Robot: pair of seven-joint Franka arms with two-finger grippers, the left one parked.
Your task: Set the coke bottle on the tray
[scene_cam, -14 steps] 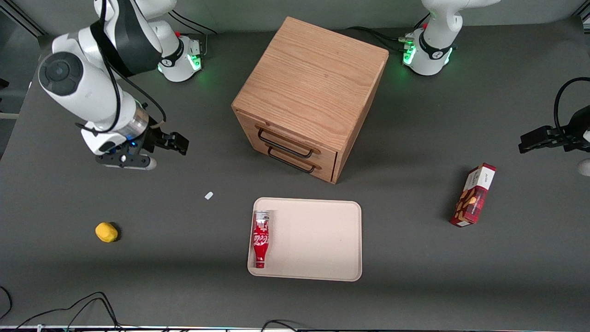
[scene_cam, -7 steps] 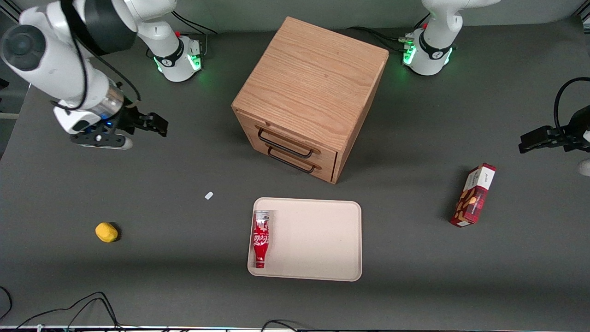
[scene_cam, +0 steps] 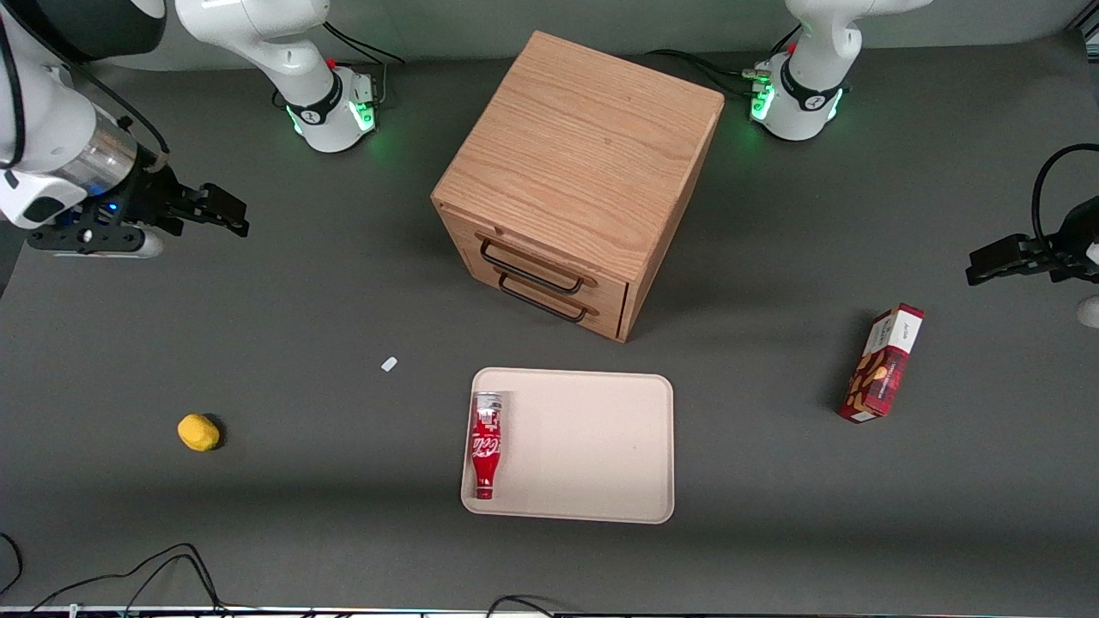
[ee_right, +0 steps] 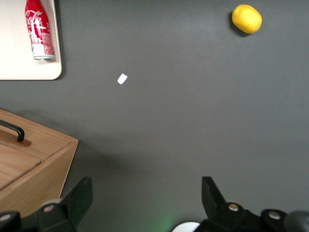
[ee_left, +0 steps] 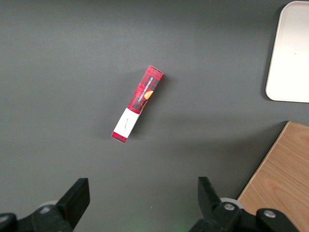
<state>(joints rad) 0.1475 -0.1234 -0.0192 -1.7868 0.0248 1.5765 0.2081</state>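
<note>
The coke bottle [scene_cam: 485, 445] is slim and red with white script, a silver base and a red cap. It lies on its side on the beige tray [scene_cam: 592, 446], along the tray's edge toward the working arm's end, cap toward the front camera. It also shows in the right wrist view [ee_right: 39, 30] on the tray [ee_right: 19, 58]. My gripper [scene_cam: 225, 215] is high above the table at the working arm's end, far from the tray. Its fingers are spread wide and hold nothing [ee_right: 147, 195].
A wooden two-drawer cabinet [scene_cam: 584, 180] stands farther from the front camera than the tray. A yellow lemon-like object [scene_cam: 198, 432] and a small white scrap [scene_cam: 389, 364] lie toward the working arm's end. A red snack box [scene_cam: 884, 362] lies toward the parked arm's end.
My gripper has risen and drawn away from the tray toward the working arm's end of the table, empty. The bottle and tray have not moved.
</note>
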